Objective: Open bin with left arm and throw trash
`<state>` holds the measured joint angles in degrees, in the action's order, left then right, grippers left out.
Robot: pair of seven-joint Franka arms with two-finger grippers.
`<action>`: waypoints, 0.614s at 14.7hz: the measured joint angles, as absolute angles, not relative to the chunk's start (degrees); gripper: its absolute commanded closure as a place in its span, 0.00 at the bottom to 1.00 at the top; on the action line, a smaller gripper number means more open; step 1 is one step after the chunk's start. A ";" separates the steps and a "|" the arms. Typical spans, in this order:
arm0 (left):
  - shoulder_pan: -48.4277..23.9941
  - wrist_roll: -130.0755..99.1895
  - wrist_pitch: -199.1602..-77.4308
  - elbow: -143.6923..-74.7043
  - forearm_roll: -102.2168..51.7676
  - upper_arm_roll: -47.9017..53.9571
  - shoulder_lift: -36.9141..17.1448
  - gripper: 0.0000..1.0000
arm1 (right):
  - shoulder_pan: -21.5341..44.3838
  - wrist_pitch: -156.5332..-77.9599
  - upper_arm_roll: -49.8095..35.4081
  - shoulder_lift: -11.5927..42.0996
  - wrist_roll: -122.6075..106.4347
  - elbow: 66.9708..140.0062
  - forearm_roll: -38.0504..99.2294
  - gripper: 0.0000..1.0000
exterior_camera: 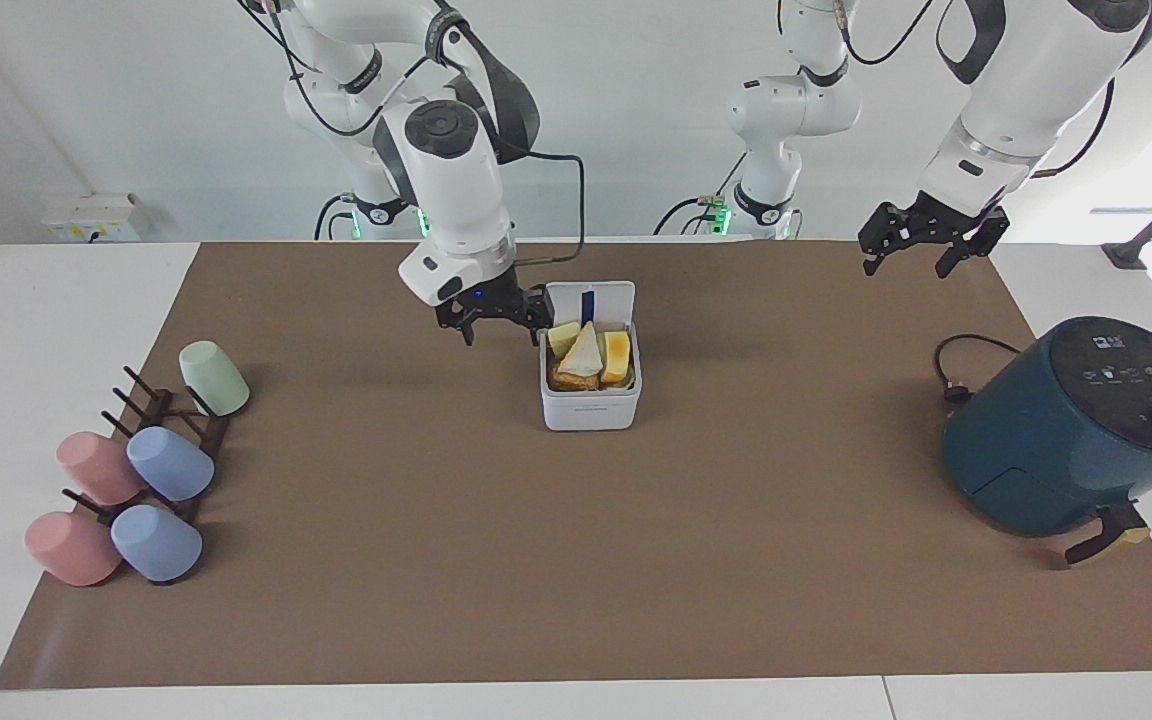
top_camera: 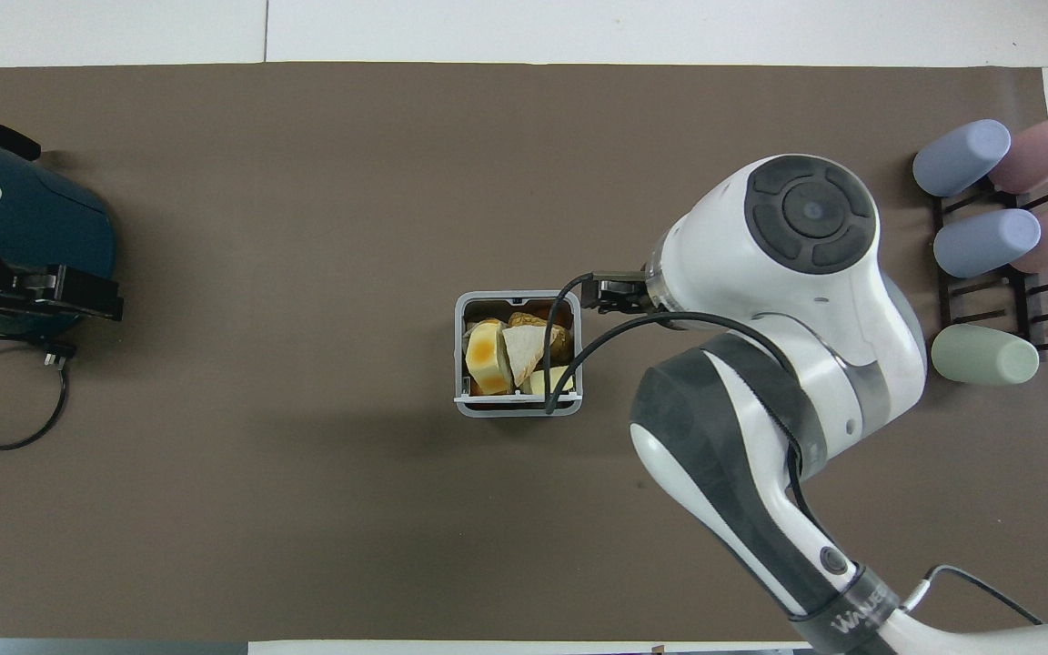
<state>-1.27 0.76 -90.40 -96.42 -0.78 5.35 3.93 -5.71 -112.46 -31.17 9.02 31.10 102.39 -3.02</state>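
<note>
the bin (exterior_camera: pixel 591 385) sits mid-mat, its lid (exterior_camera: pixel 591 299) raised on the side nearer the robots, with the trash (exterior_camera: pixel 588 355) inside: a cream wedge (top_camera: pixel 524 347), an orange-topped block (top_camera: pixel 486 355), a pale block (top_camera: pixel 549 378) and a brown piece beneath. our right gripper (exterior_camera: pixel 492 318) hangs well above the table, to the side of the bin, toward the right arm's end of the table, fingers spread and carrying nothing. our left gripper (exterior_camera: pixel 921 250) waits in the air over the mat edge near the air fryer (exterior_camera: pixel 1076 430), also spread and empty.

risks, as we judge them: the pieces stand as high as the rim, so closing the lid could jam on the wedge or tip a piece out. the right arm's cable (top_camera: pixel 569 350) droops across the bin in the overhead view; any sweep could snag the wall and drag the bin.

surroundings: 5 cups (exterior_camera: pixel 141 480) on a dark rack (exterior_camera: pixel 161 420) lie well apart from the bin toward the right arm's end; the fryer and its cord (exterior_camera: pixel 961 370) lie toward the left arm's end. nothing stands between the bin and either gripper.
</note>
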 measured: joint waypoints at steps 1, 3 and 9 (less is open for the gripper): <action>-1.28 0.76 -90.40 -96.42 -0.78 5.39 3.93 0.00 | -6.94 -112.60 -31.13 9.02 29.66 102.37 -4.44 0.00; -1.28 0.76 -90.40 -96.42 -0.78 5.42 3.93 0.00 | -9.19 -114.01 -31.07 9.03 27.57 102.32 -6.33 0.00; -1.28 0.76 -90.40 -96.42 -0.78 5.42 3.93 0.00 | -14.52 -116.12 -30.88 8.33 20.59 100.09 -6.75 0.00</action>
<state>-1.28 0.76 -90.40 -96.42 -0.78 5.42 3.93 -14.52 -116.12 -30.88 8.33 20.59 100.09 -6.75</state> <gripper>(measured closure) 0.000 0.000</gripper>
